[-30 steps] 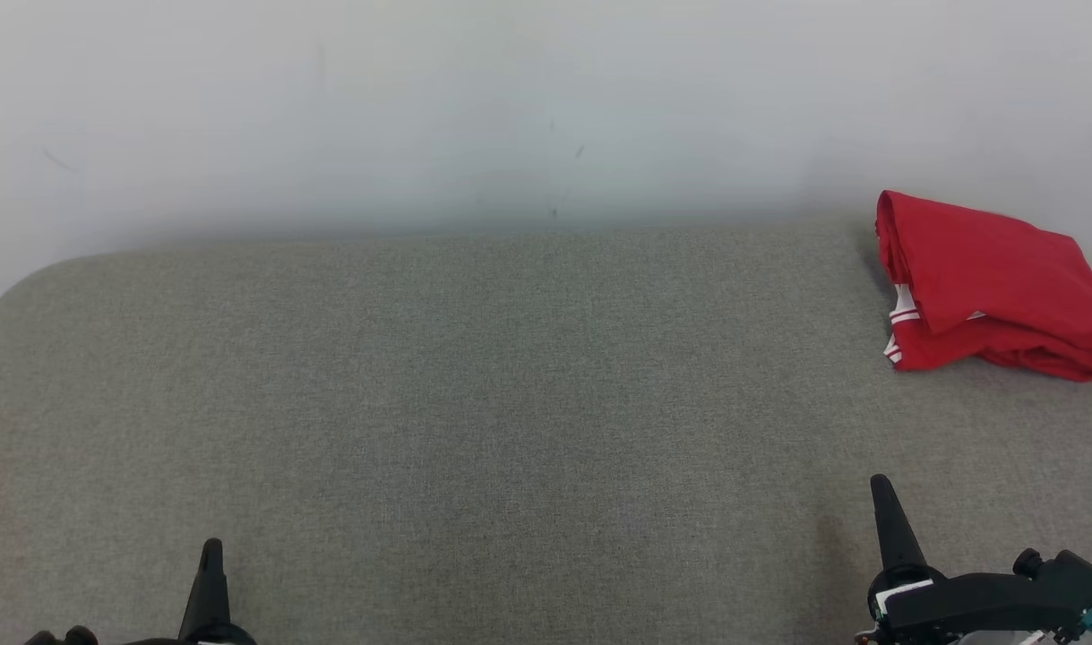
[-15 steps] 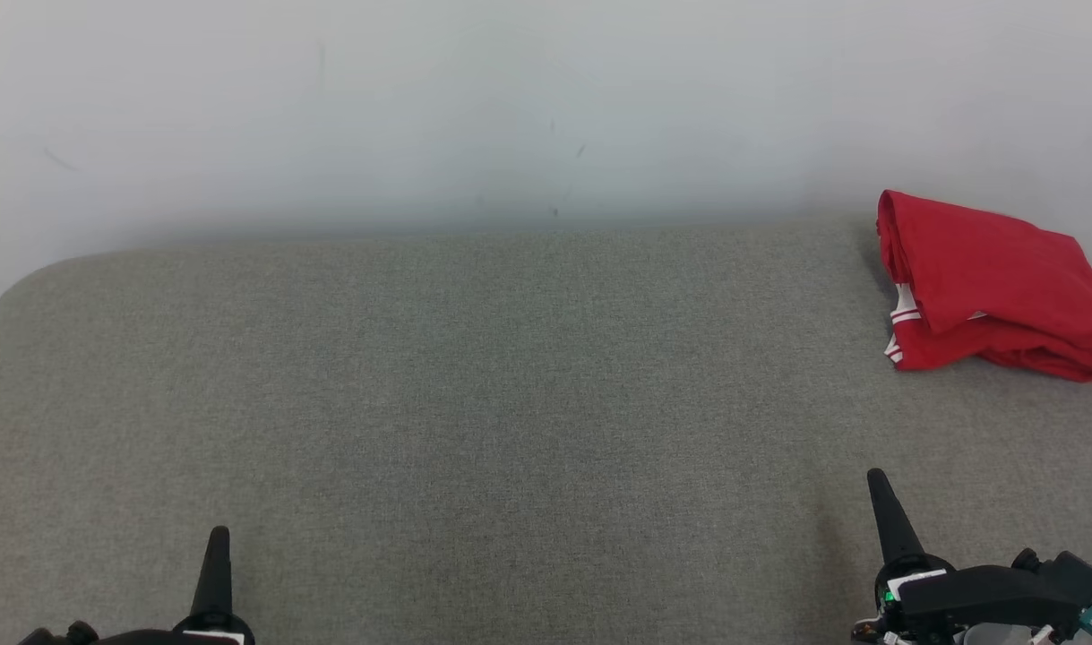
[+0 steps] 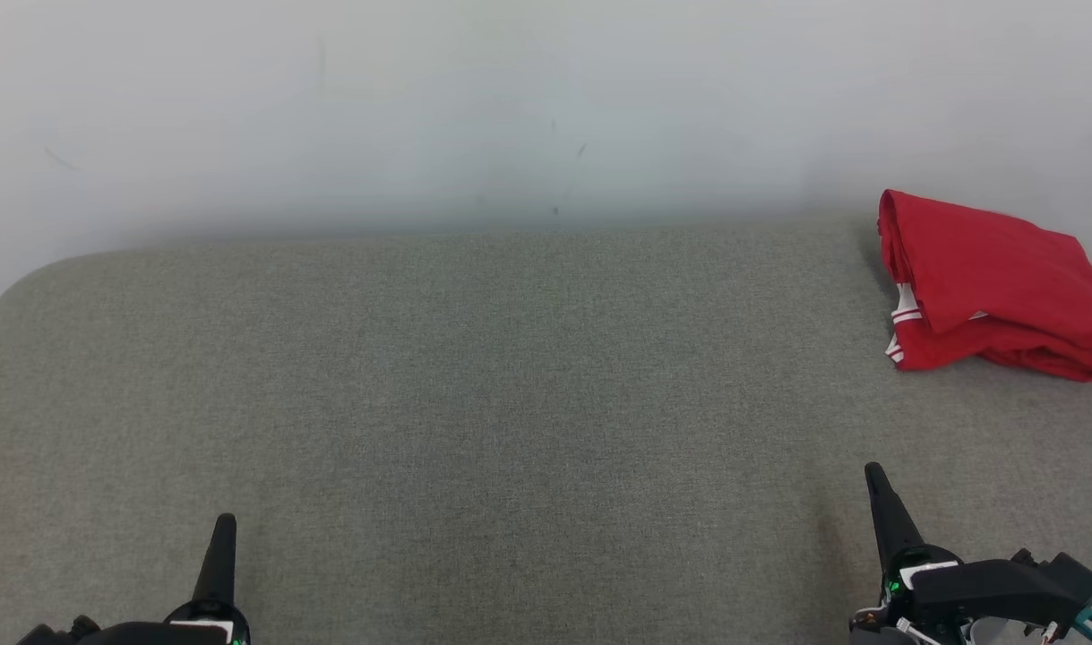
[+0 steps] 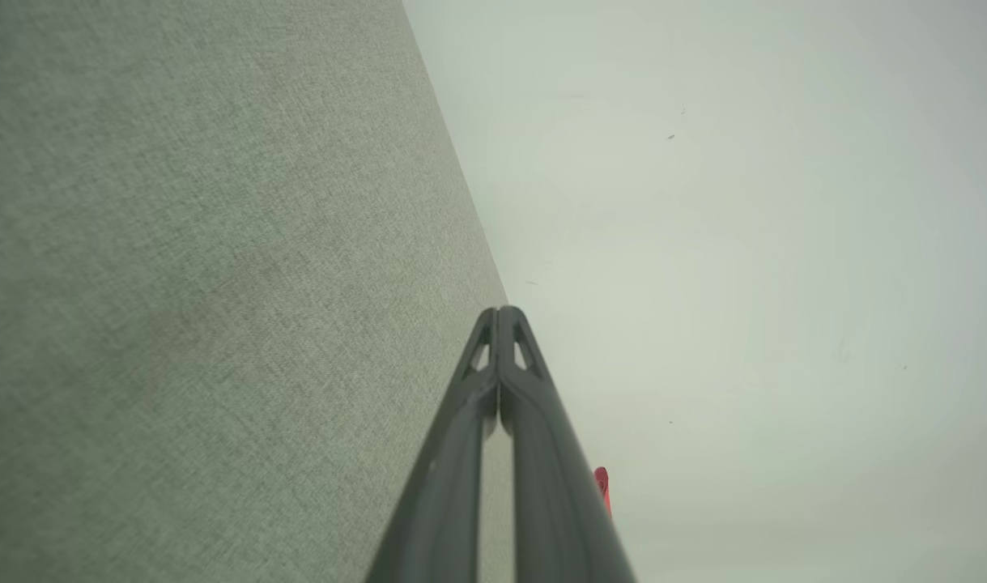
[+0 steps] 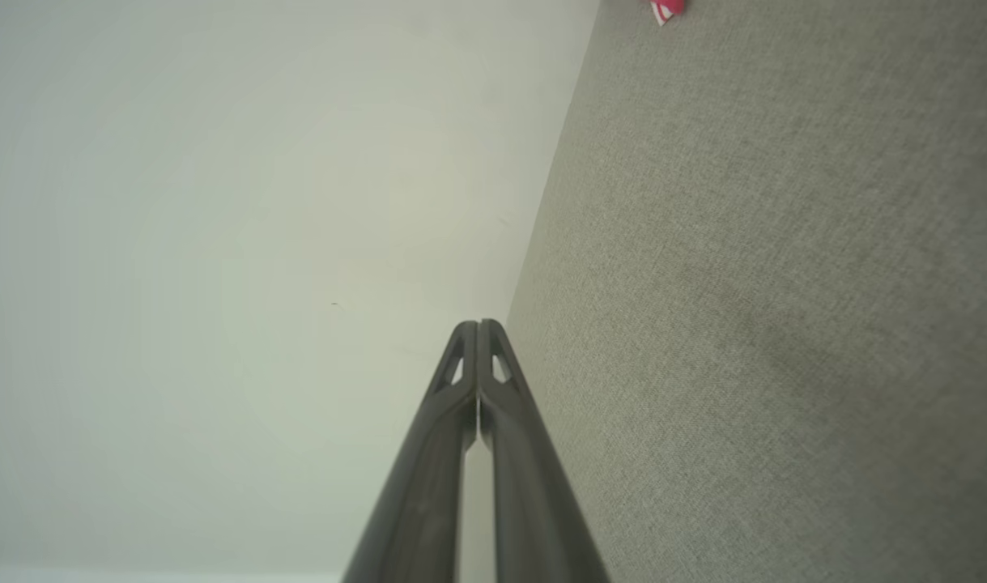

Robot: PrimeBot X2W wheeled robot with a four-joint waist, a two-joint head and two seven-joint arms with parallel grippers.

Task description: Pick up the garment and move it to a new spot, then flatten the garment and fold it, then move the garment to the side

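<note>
Well, red garment on grey surface

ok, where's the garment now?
Head view: red garment folded at the far right of the grey surface, by the white wall, ahead of the right gripper.

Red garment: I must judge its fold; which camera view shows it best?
The head view: the red garment lies folded, nearly whole, at the far right of the grey surface. The left wrist view catches a red sliver; the right wrist view a red-and-white corner at its top edge.
</note>
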